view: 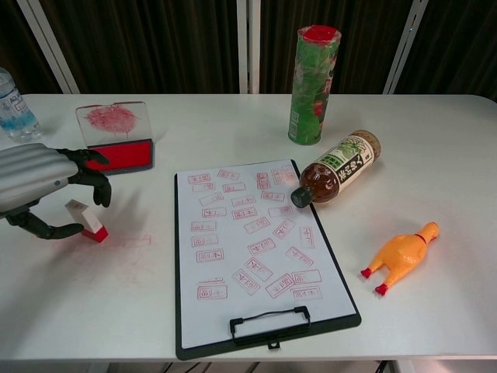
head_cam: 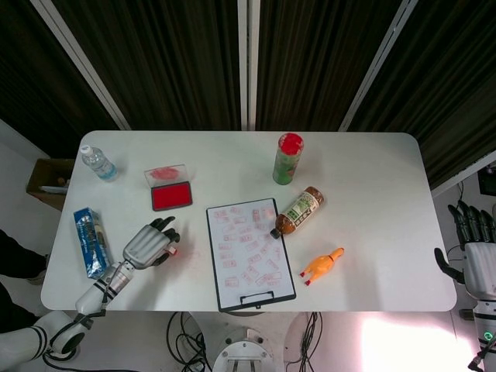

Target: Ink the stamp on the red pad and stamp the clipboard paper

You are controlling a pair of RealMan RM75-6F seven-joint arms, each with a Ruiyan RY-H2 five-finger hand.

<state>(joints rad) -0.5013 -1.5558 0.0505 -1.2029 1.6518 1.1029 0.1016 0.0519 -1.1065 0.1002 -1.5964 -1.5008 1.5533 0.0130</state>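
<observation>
White stamp (view: 85, 220) tilted on table between left hand's (view: 39, 189) curled fingers (view: 95, 185).

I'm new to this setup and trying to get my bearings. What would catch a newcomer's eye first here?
The clipboard at the table's front centre, its paper crowded with red stamp marks. To its left, the left hand curls around the small stamp on the table, with the open red ink pad just behind. On the right lie an orange rubber chicken and a tipped brown bottle touching the clipboard's corner.
</observation>
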